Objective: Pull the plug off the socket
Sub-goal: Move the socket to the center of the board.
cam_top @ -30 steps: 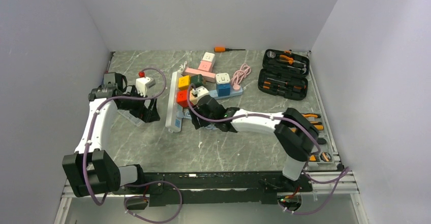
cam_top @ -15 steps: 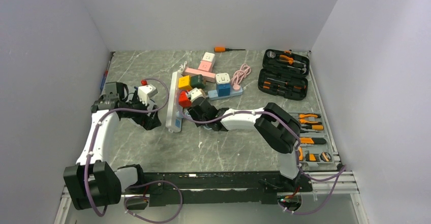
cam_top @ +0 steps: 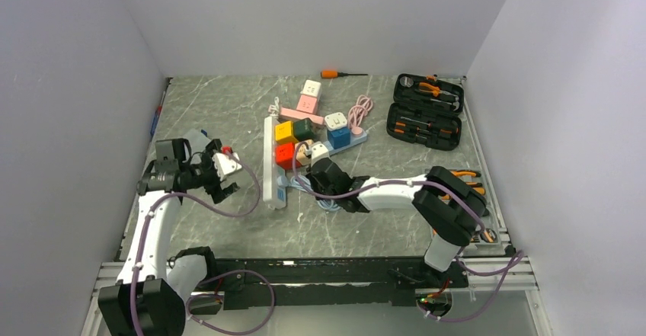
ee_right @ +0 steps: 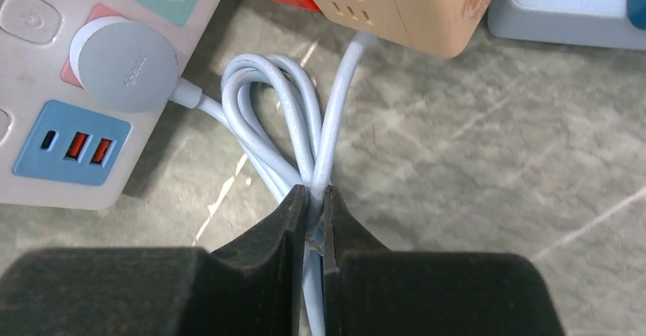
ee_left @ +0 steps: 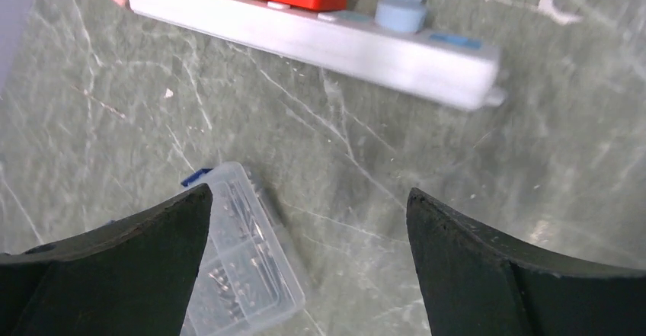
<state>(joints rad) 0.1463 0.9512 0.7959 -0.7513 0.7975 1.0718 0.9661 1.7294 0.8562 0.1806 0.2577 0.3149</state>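
Marbled tabletop (ee_right: 472,145), grey plug (ee_right: 128,65), pale blue cord (ee_right: 316,164)

- table (cam_top: 221,104): grey with thin white lines
- strip (cam_top: 271,170): white
- far cube (cam_top: 283,132): yellow
- near cube (cam_top: 285,153): red
- plug (ee_right: 122,65): pale grey
- cable (ee_right: 305,119): pale blue

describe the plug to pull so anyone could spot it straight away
Find the long white power strip left of centre on the table and follow it to its near end, past the red cube adapter. There sits the round grey plug, beside the blue USB panel, trailing a pale blue cable. It is the only disc on that strip; its neighbours are coloured cubes.
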